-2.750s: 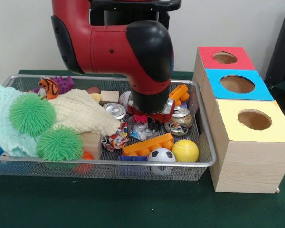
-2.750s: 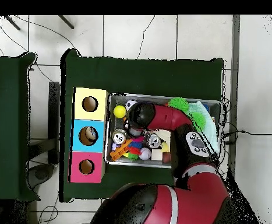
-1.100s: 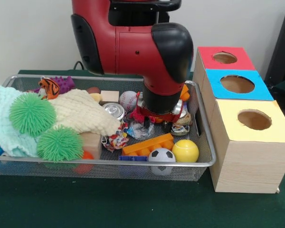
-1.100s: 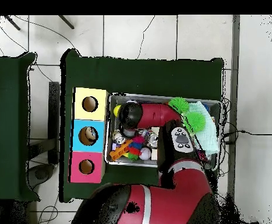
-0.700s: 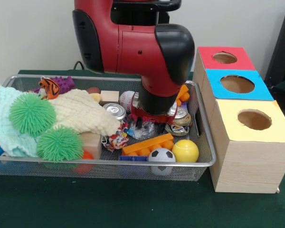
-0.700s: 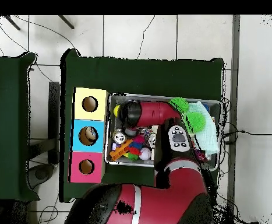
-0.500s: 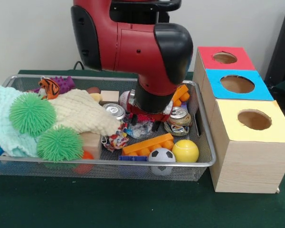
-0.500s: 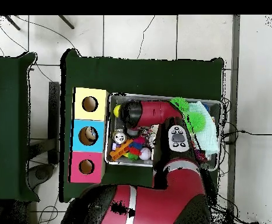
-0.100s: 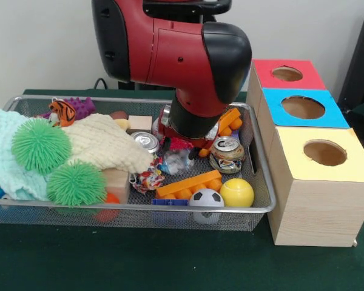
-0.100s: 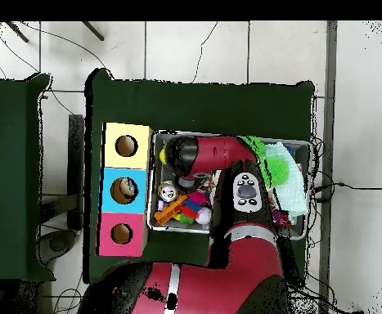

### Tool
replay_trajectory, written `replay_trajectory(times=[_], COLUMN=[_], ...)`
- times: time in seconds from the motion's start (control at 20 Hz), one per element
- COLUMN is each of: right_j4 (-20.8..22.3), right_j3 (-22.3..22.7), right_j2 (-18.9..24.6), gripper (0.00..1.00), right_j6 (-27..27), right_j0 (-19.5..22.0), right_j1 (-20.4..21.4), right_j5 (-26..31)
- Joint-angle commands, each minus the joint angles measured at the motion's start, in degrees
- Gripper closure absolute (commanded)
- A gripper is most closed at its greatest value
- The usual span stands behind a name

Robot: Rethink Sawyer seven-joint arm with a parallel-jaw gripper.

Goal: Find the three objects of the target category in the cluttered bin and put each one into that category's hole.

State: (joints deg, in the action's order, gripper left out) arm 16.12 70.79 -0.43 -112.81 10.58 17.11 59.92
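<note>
The target category is not shown by the pictures, so the wire bin (image 9: 255,209) and its contents are taken as the task's things. At the bin's right end, in the front view, a dented can (image 9: 225,154) is seen just right of the gripper (image 9: 181,145), with a yellow ball (image 9: 237,192) and a soccer ball (image 9: 206,198) in front of it and an orange brick (image 9: 189,183) beside them. A second can (image 9: 147,141) lies to the left of the gripper in that view, against a cream cloth (image 9: 106,143), on which two green spiky balls (image 9: 41,145) rest (a tiger toy (image 9: 63,111) and a purple toy (image 9: 82,106) are tucked behind). Crumpled wrappers (image 9: 175,161) sit directly under the wrist. Beside the bin stands a wooden box with a red hole (image 9: 287,73), a blue hole (image 9: 303,107) and a yellow hole (image 9: 324,152).

Much of the bin's middle is blocked by the red arm (image 9: 170,54), in both views.

Against half a second ago, the wrist is seen slightly higher and the can on the right is more fully uncovered.

The jaws are open, and not holding anything
</note>
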Motion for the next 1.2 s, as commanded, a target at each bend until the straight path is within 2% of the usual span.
replay_trajectory(times=[0.05, 0.3, 0.55, 0.9, 1.2], right_j4=[1.43, 1.07, 0.53, -2.09, -1.93], right_j3=[-0.92, -0.06, 0.97, 7.66, 9.99], right_j2=[-0.52, 0.11, 3.43, 10.77, 13.93], gripper=[0.0, 0.0, 0.0, 0.0, 0.0], right_j6=[-1.25, -0.37, 2.61, 7.6, 8.52], right_j0=[0.65, 1.16, 3.25, 9.08, 11.36], right_j1=[-0.34, -0.46, -1.63, 0.48, 2.28], right_j5=[5.19, 3.17, -3.38, -12.86, -14.5])
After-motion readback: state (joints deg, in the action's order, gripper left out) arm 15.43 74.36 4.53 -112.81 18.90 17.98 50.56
